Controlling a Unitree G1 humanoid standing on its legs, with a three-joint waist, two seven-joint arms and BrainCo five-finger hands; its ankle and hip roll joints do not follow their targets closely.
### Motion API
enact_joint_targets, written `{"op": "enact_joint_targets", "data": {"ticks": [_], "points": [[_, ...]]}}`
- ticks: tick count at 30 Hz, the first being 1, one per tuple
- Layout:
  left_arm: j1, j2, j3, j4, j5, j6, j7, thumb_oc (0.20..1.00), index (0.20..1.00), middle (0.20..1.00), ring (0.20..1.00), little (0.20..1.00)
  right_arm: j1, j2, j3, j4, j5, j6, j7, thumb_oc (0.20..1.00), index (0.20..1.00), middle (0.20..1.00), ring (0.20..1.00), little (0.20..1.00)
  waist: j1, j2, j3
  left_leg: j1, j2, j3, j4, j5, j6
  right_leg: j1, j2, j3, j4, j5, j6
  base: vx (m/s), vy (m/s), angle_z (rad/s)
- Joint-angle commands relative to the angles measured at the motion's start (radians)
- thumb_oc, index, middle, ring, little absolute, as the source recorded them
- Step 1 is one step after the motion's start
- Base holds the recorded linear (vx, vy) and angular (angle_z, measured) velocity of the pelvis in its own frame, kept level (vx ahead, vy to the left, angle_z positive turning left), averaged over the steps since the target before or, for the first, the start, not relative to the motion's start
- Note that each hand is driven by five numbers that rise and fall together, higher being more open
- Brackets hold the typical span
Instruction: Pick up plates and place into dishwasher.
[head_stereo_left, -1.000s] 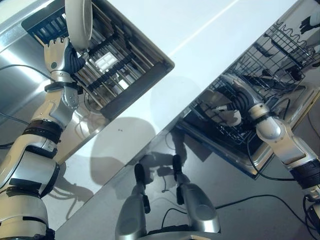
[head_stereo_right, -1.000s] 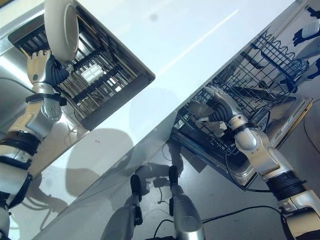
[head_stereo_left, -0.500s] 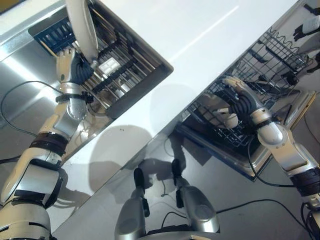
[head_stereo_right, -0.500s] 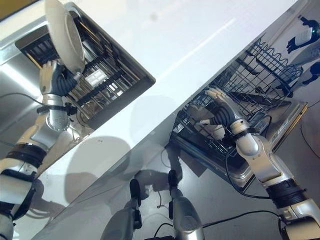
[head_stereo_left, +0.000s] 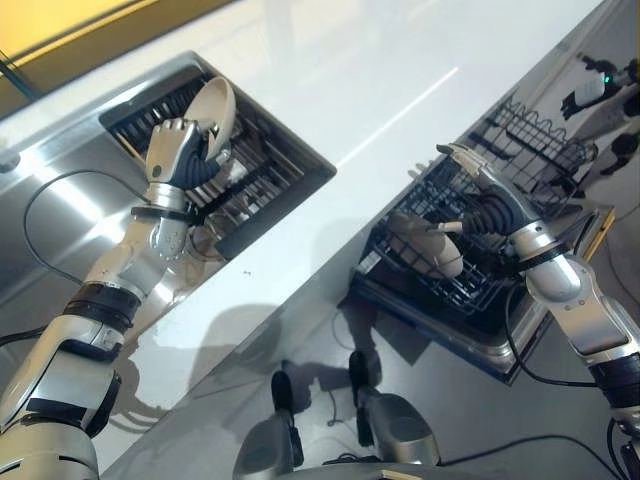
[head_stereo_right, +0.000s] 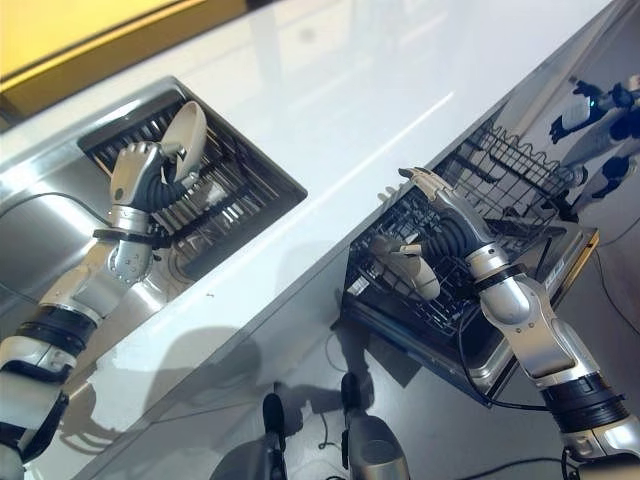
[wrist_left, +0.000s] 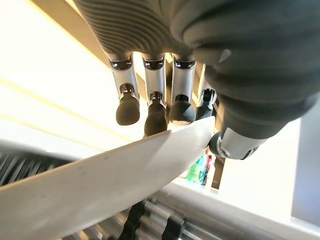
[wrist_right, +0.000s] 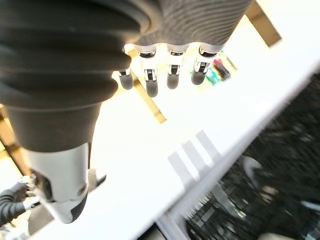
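My left hand (head_stereo_left: 175, 155) is shut on a white plate (head_stereo_left: 215, 105), fingers on one face and thumb on the other, as the left wrist view shows at the plate's (wrist_left: 100, 185) rim. It holds the plate tilted over the dark slatted rack (head_stereo_left: 265, 170) in the sink. A second white plate (head_stereo_left: 430, 248) stands tilted in the dishwasher's lower rack (head_stereo_left: 465, 290). My right hand (head_stereo_left: 492, 212) hovers just beside and above that plate, open, with straight fingers (wrist_right: 172, 75) and nothing in them.
A white counter (head_stereo_left: 350, 80) runs between the steel sink (head_stereo_left: 60, 200) and the pulled-out dishwasher rack. A second wire basket (head_stereo_left: 545, 145) sits farther back in the dishwasher. The open dishwasher door (head_stereo_left: 545, 330) juts out below the rack.
The whole view has shifted. My right hand has moved up from the plate in the dishwasher rack. My left hand has raised its plate higher above the sink rack.
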Motion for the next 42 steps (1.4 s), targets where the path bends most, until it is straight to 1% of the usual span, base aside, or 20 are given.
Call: {"op": "enact_joint_targets", "data": {"ticks": [1,6,11,15,19,22,23,25,27,28,32,33,35,36,39,42], "points": [[0.037,0.066,0.023,-0.05,0.019,-0.028,0.005,0.2,0.2,0.2,0.2,0.2,0.022,-0.043,-0.044,-0.049,0.046,-0.065,-0.001,1.0,1.0,1.0,1.0,1.0,0.025,0.026,-0.125,-0.011,-0.09,0.028,0.078,-0.183,0.053,-0.013,0.01,-0.02,0.093,-0.181,0.076,0.1,-0.012,0.02],[0.086,0.043,0.03,-0.063,0.032,-0.024,-0.018,0.2,0.2,0.2,0.2,0.2,0.048,-0.036,-0.054,-0.044,0.053,-0.07,0.025,1.0,1.0,1.0,1.0,1.0,0.034,0.033,-0.169,0.025,-0.093,0.02,0.058,-0.185,0.055,0.026,0.012,-0.027,0.074,-0.183,0.076,0.11,-0.008,0.06],[0.105,0.034,0.038,-0.047,0.018,-0.023,-0.037,0.2,0.2,0.2,0.2,0.2,0.076,-0.034,-0.068,-0.044,0.059,-0.07,0.045,1.0,1.0,1.0,1.0,1.0,0.032,0.033,-0.178,0.047,-0.096,0.015,0.044,-0.182,0.061,0.045,0.015,-0.025,0.064,-0.179,0.076,0.06,0.002,0.01],[0.116,0.033,0.043,-0.034,0.005,-0.045,-0.04,0.2,0.2,0.2,0.2,0.2,0.104,-0.033,-0.081,-0.045,0.063,-0.071,0.046,1.0,1.0,1.0,1.0,1.0,0.029,0.031,-0.183,0.063,-0.1,0.015,0.032,-0.181,0.064,0.058,0.017,-0.022,0.053,-0.173,0.078,0.03,-0.001,0.0],[0.116,0.053,0.033,-0.074,0.038,-0.07,-0.043,0.2,0.2,0.2,0.2,0.2,0.113,-0.051,-0.09,-0.064,0.055,-0.109,0.04,1.0,1.0,1.0,1.0,1.0,0.029,0.029,-0.183,0.07,-0.098,0.019,0.027,-0.182,0.067,0.061,0.017,-0.023,0.052,-0.171,0.08,0.0,0.0,0.0],[0.097,0.064,0.006,-0.108,0.043,-0.087,-0.059,0.2,0.2,0.2,0.2,0.2,0.071,-0.071,-0.075,-0.072,-0.017,-0.159,-0.052,1.0,1.0,1.0,1.0,1.0,0.035,0.028,-0.185,0.074,-0.098,0.019,0.029,-0.185,0.068,0.066,0.016,-0.026,0.051,-0.17,0.081,0.0,0.0,0.0],[0.089,0.069,-0.008,-0.13,0.034,-0.095,-0.072,0.2,0.2,0.2,0.2,0.2,0.038,-0.083,-0.067,-0.08,-0.038,-0.166,-0.089,1.0,1.0,1.0,1.0,1.0,0.041,0.028,-0.186,0.076,-0.098,0.017,0.029,-0.186,0.068,0.068,0.016,-0.029,0.051,-0.17,0.081,0.0,0.0,0.0],[0.079,0.068,-0.021,-0.159,0.021,-0.111,-0.1,0.2,0.2,0.2,0.2,0.2,-0.017,-0.093,-0.048,-0.081,-0.059,-0.165,-0.126,1.0,1.0,1.0,1.0,1.0,0.049,0.028,-0.187,0.078,-0.098,0.015,0.032,-0.189,0.069,0.07,0.015,-0.032,0.052,-0.171,0.08,0.0,0.0,0.0],[0.059,0.058,-0.046,-0.191,0.002,-0.124,-0.138,0.2,0.2,0.2,0.2,0.2,-0.108,-0.092,-0.004,-0.067,-0.094,-0.146,-0.161,1.0,1.0,1.0,1.0,1.0,0.065,0.029,-0.193,0.08,-0.1,0.006,0.034,-0.193,0.07,0.076,0.014,-0.035,0.051,-0.173,0.079,0.0,0.0,0.0],[0.05,0.056,-0.054,-0.203,-0.009,-0.129,-0.157,0.2,0.2,0.2,0.2,0.2,-0.144,-0.091,0.016,-0.059,-0.114,-0.146,-0.171,1.0,1.0,1.0,1.0,1.0,0.07,0.029,-0.196,0.081,-0.101,0.003,0.034,-0.194,0.071,0.079,0.014,-0.037,0.051,-0.174,0.079,0.0,0.0,0.0],[0.01,0.05,-0.096,-0.271,-0.074,-0.136,-0.241,0.2,0.2,0.2,0.2,0.2,-0.292,-0.117,0.107,-0.031,-0.204,-0.104,-0.219,1.0,1.0,1.0,1.0,1.0,0.101,0.025,-0.21,0.083,-0.106,-0.015,0.034,-0.196,0.071,0.093,0.011,-0.052,0.042,-0.175,0.079,0.01,-0.025,0.03],[0.0,0.049,-0.109,-0.289,-0.091,-0.135,-0.263,0.2,0.2,0.2,0.2,0.2,-0.329,-0.124,0.133,-0.021,-0.222,-0.087,-0.218,1.0,1.0,1.0,1.0,1.0,0.11,0.023,-0.214,0.083,-0.107,-0.02,0.034,-0.195,0.071,0.097,0.011,-0.057,0.04,-0.176,0.079,0.01,-0.038,0.1],[-0.012,0.049,-0.122,-0.309,-0.104,-0.14,-0.286,0.2,0.2,0.2,0.2,0.2,-0.374,-0.134,0.167,-0.004,-0.233,-0.077,-0.22,1.0,1.0,1.0,1.0,1.0,0.119,0.021,-0.219,0.083,-0.108,-0.027,0.033,-0.194,0.071,0.101,0.011,-0.063,0.036,-0.175,0.078,0.0,-0.036,0.12],[-0.023,0.052,-0.137,-0.334,-0.114,-0.141,-0.311,0.2,0.2,0.2,0.2,0.2,-0.41,-0.139,0.194,0.012,-0.241,-0.064,-0.212,1.0,1.0,1.0,1.0,1.0,0.131,0.017,-0.223,0.083,-0.109,-0.034,0.032,-0.193,0.071,0.104,0.01,-0.069,0.034,-0.175,0.077,-0.01,-0.034,0.12],[-0.033,0.058,-0.153,-0.365,-0.139,-0.147,-0.344,0.2,0.2,0.2,0.2,0.2,-0.461,-0.149,0.239,0.038,-0.242,-0.063,-0.197,1.0,1.0,1.0,1.0,1.0,0.145,0.014,-0.229,0.083,-0.112,-0.045,0.029,-0.189,0.072,0.109,0.01,-0.078,0.029,-0.173,0.077,-0.01,-0.031,0.09],[-0.049,0.06,-0.171,-0.375,-0.162,-0.167,-0.373,0.2,0.2,0.2,0.2,0.2,-0.509,-0.144,0.287,0.085,-0.227,-0.069,-0.168,1.0,1.0,1.0,1.0,1.0,0.158,0.01,-0.235,0.083,-0.115,-0.053,0.026,-0.187,0.073,0.115,0.008,-0.089,0.022,-0.172,0.077,-0.01,-0.024,0.17]]}}
